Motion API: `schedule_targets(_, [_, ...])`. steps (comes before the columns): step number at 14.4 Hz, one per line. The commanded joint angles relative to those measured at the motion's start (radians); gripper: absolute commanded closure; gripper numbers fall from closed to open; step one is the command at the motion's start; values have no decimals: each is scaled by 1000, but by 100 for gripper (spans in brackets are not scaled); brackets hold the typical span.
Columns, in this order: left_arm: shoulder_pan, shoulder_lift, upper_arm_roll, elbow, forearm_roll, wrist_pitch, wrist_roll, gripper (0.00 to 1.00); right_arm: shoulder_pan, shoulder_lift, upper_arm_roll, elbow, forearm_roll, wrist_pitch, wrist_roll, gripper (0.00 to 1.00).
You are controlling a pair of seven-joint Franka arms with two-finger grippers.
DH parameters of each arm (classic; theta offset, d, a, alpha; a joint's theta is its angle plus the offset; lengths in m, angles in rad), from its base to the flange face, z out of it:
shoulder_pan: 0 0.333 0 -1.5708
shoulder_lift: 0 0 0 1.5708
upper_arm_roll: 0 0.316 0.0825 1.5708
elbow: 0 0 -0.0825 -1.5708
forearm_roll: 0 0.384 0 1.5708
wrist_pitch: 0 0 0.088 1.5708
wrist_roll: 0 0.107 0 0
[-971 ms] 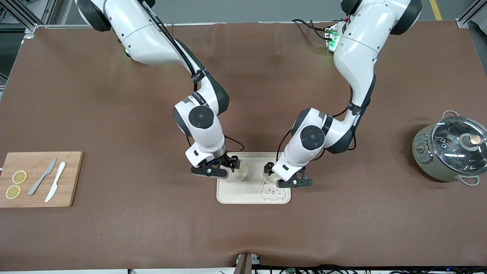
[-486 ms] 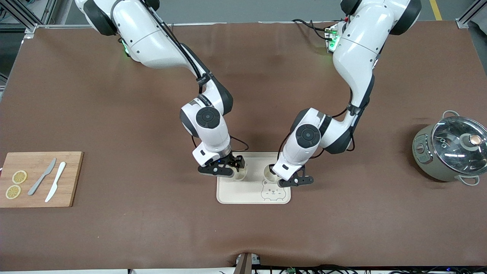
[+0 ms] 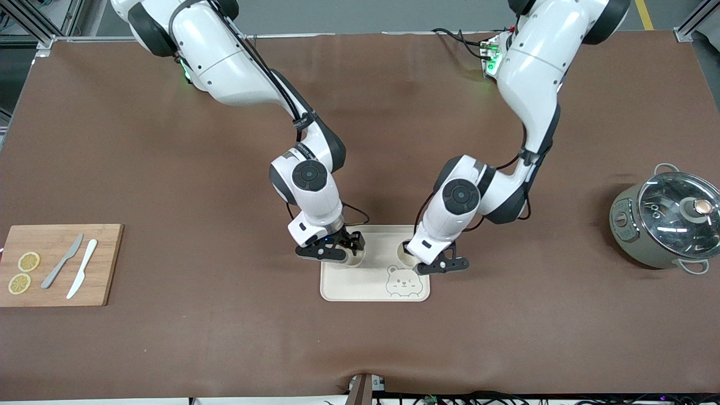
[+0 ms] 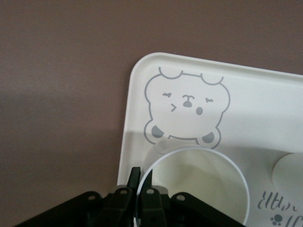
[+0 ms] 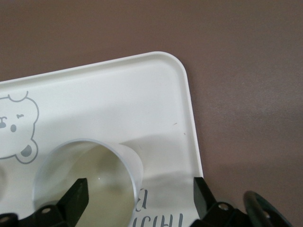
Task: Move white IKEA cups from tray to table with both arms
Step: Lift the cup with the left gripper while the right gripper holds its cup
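Note:
A cream tray with a bear print lies mid-table. Two white cups are on it along its edge farther from the front camera. My right gripper is open astride the wall of the cup at the tray's right-arm end. In the right wrist view one finger is over that cup's inside and the other is outside. My left gripper is shut on the rim of the other cup beside the bear print. The left wrist view shows its fingers pinching that cup's rim.
A wooden board with two lemon slices, a grey knife and a white knife lies at the right arm's end. A grey pot with a glass lid stands at the left arm's end. Brown mat surrounds the tray.
Both arms shifted a little toward the left arm's end of the table. The right gripper now hides more of its cup. The left gripper's cup moved with it.

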Motion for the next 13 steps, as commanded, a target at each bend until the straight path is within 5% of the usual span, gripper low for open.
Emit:
schedule_targets(1, [61, -280, -8, -263, 27, -14, 19, 100, 12, 20, -11, 29, -24, 4, 36, 39])
schedule_targets(3, [90, -396, -14, -373, 18, -16, 50, 100, 13, 20, -11, 29, -24, 4, 36, 54])
schedule_targets(6, [119, -520, -14, -528, 11, -16, 129, 100, 13, 20, -11, 28, -24, 3, 36, 92])
schedule_targets(13, [279, -741, -14, -837, -78, -13, 488, 100, 24, 15, -14, 28, -27, -5, 36, 100])
